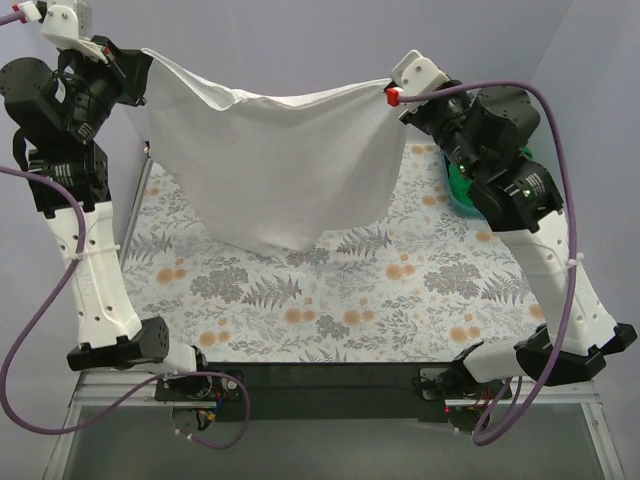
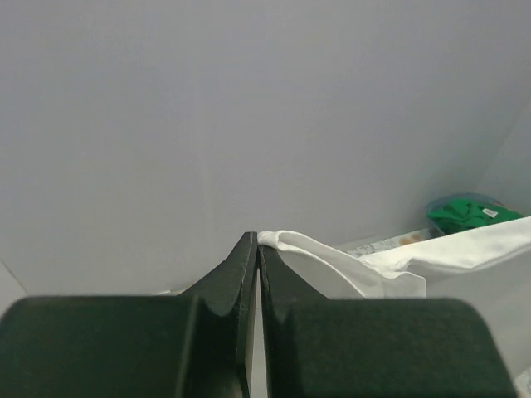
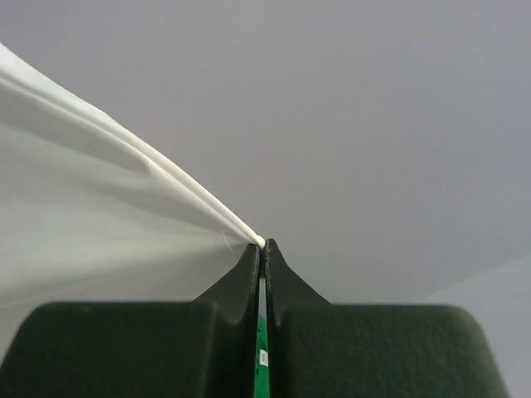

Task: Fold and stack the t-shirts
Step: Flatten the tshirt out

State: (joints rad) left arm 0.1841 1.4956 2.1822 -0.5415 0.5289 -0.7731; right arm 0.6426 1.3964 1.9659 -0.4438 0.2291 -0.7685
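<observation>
Over cloth (image 1: pixel 300 300), mid-air: holding white shirt (image 1: pixel 270 160) stretched wide, lower edge sagging to a point. Clamped on its top left corner with left gripper (image 1: pixel 146 52), fingers fully closed on fabric. Likewise on top right corner with right gripper (image 1: pixel 392 96), pinched tight. Farther back, at far right: green shirt (image 1: pixel 458 185) bunched in basket.

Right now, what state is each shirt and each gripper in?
white t-shirt: unfolded, hanging in the air, stretched between both grippers.
green t-shirt: crumpled in a basket, partly hidden by the right arm.
left gripper: shut on the white t-shirt's edge.
right gripper: shut on the white t-shirt's edge.
</observation>
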